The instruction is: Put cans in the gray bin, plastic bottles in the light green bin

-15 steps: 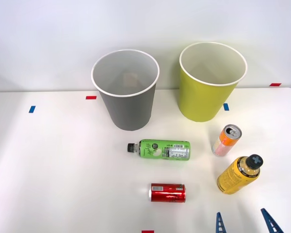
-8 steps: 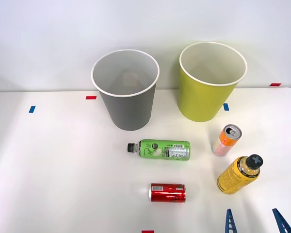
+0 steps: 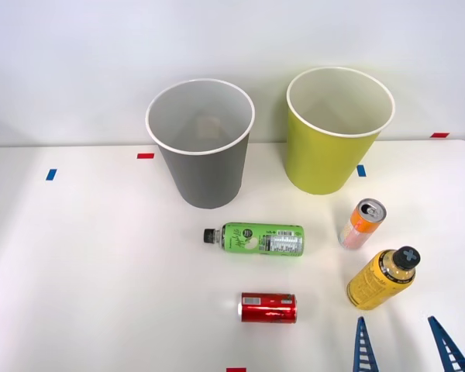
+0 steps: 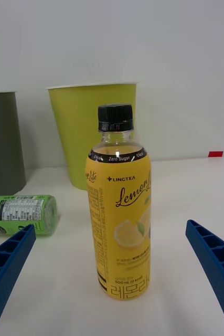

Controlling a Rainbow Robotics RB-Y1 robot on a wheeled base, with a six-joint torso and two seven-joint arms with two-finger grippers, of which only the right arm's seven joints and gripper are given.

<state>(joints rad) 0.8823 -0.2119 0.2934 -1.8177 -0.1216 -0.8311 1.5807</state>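
The gray bin (image 3: 201, 147) and the light green bin (image 3: 337, 132) stand upright at the table's back. A green plastic bottle (image 3: 257, 239) lies on its side in front of the gray bin. A short red can (image 3: 268, 308) lies nearer the front edge. The orange-and-pink can (image 3: 362, 225) and the yellow plastic bottle (image 3: 382, 279) stand upright on the right. My right gripper (image 3: 404, 347) is open at the front edge, just in front of the yellow bottle. In the wrist view the yellow bottle (image 4: 119, 207) stands between my spread fingers (image 4: 7, 262), apart from both.
Small red and blue tape marks (image 3: 145, 156) dot the white table (image 3: 93, 263). A pale wall rises behind the bins. The table's far left holds nothing but tape marks.
My right gripper has moved up from the front edge toward the yellow bottle and a little to the right. The bottles, cans and bins have not moved.
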